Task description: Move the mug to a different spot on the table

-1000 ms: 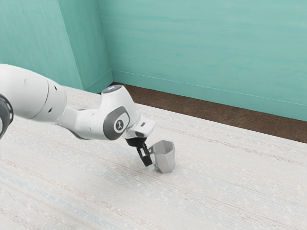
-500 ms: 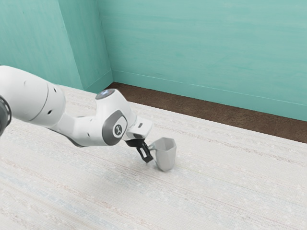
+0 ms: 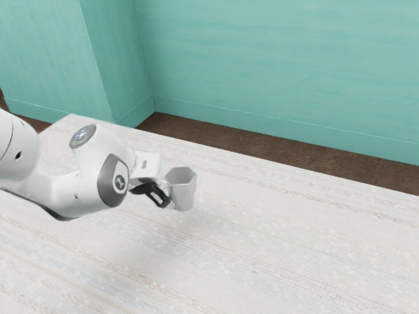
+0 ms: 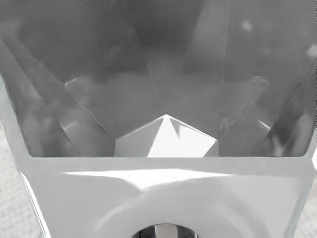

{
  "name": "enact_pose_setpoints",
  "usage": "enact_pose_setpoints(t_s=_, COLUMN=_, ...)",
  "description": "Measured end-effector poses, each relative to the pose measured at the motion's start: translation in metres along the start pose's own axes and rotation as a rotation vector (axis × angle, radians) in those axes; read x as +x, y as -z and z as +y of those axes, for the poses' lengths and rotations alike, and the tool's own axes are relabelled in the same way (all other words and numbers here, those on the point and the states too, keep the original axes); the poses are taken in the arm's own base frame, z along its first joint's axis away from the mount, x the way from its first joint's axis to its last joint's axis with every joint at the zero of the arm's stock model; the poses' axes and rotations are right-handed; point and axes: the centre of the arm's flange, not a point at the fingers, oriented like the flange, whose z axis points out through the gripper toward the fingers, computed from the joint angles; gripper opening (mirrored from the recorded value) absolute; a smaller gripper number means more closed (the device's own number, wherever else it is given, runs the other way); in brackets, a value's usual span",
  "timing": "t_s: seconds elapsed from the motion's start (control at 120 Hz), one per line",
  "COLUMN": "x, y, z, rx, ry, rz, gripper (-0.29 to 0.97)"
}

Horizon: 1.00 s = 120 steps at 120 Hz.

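A grey faceted mug (image 3: 181,188) hangs tilted just above the pale table (image 3: 294,248), left of the middle in the exterior view. My black gripper (image 3: 159,193) comes in from the exterior view's left and is shut on the mug's near side, at its handle. In the wrist view the mug's faceted inside (image 4: 163,99) lies right under my hand, with its rim (image 4: 158,166) closest to the camera.
Teal walls (image 3: 281,59) stand behind the table, with a strip of brown floor (image 3: 294,152) between them. The table's far edge runs diagonally behind the mug. Open tabletop stretches to the exterior view's right and front.
My arm has pulled back toward the exterior view's left, carrying the mug with it from the table's middle. The mug stays in the grip throughout.
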Motion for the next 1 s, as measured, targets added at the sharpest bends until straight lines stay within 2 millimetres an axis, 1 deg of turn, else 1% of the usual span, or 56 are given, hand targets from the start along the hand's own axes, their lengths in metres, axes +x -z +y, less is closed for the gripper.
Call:
enact_pose_setpoints(t_s=0.117, x=-0.026, y=-0.015, z=-0.02, rx=0.011, ry=0.084, rz=-0.032, gripper=-0.04)
enact_pose_setpoints(t_s=0.242, x=-0.053, y=-0.022, z=-0.045, rx=0.031, ry=0.161, rz=-0.06, gripper=-0.04)
enact_pose_setpoints(t_s=0.325, x=-0.068, y=-0.026, z=-0.055, rx=0.039, ry=0.193, rz=-0.078, gripper=-0.04)
enact_pose_setpoints(t_s=0.392, x=-0.074, y=-0.029, z=-0.058, rx=0.04, ry=0.202, rz=-0.086, gripper=-0.04)
enact_pose_setpoints(t_s=0.467, x=-0.077, y=-0.031, z=-0.057, rx=0.035, ry=0.203, rz=-0.095, gripper=0.07)
enact_pose_setpoints(t_s=0.608, x=-0.079, y=-0.028, z=-0.056, rx=0.031, ry=0.201, rz=-0.097, gripper=0.35)
enact_pose_setpoints(t_s=0.675, x=-0.077, y=-0.02, z=-0.055, rx=0.034, ry=0.196, rz=-0.088, gripper=0.44)
enact_pose_setpoints(t_s=0.758, x=-0.071, y=-0.001, z=-0.054, rx=0.048, ry=0.188, rz=-0.06, gripper=0.52)
enact_pose_setpoints(t_s=0.875, x=-0.059, y=0.039, z=-0.052, rx=0.082, ry=0.171, rz=0.005, gripper=0.59)
enact_pose_setpoints(t_s=0.925, x=-0.05, y=0.06, z=-0.052, rx=0.102, ry=0.16, rz=0.043, gripper=0.61)
enact_pose_setpoints(t_s=1.0, x=-0.034, y=0.086, z=-0.05, rx=0.125, ry=0.14, rz=0.098, gripper=0.63)
